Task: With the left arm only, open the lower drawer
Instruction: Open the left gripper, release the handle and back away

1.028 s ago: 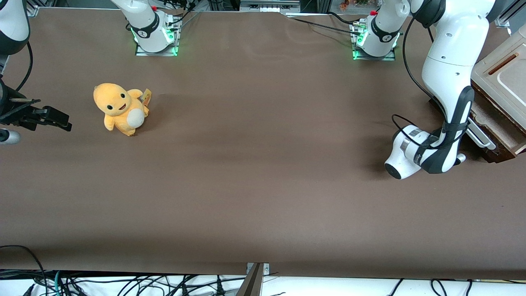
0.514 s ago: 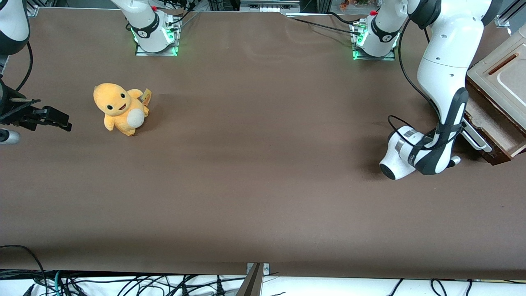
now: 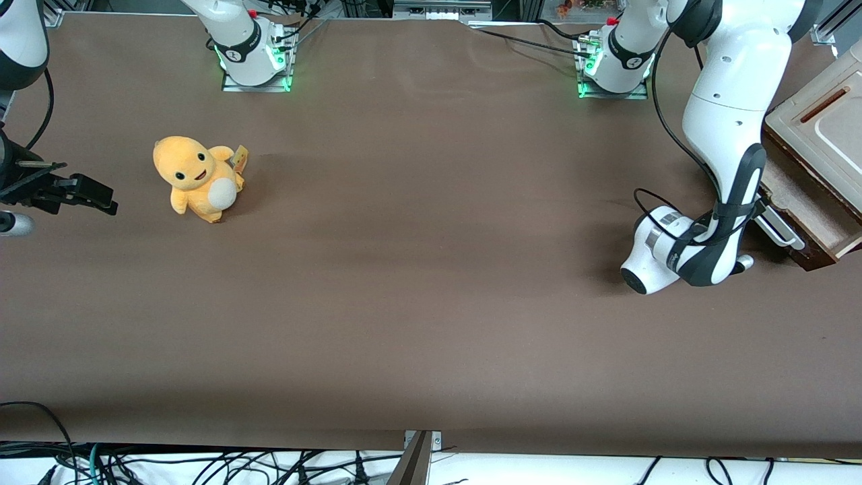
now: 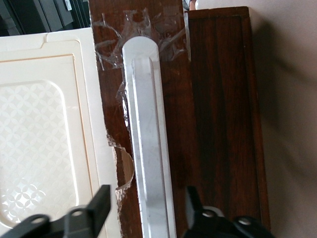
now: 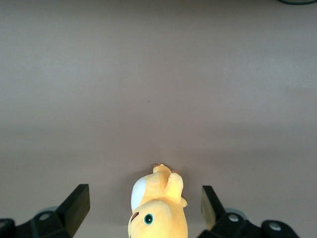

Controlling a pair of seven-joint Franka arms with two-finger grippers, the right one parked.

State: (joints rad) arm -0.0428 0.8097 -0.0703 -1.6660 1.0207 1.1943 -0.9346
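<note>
At the working arm's end of the counter (image 3: 431,323), the lower drawer (image 3: 805,205) is sitting partly pulled out of the cabinet (image 3: 818,128), showing a dark brown wood front, pale inside and long silver bar handle (image 4: 148,148). The left arm (image 3: 727,121) is placing its gripper (image 4: 147,210) at that handle, black fingers (image 4: 101,206) spread apart on either side of the bar.

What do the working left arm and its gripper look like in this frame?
The left arm is white, with rounded segments, dark grey joint bands and a black cable looping alongside it. Its base glows green. The gripper, at the lower drawer handle, has black, flat-tipped fingers with round screw holes in their mounts.
</note>
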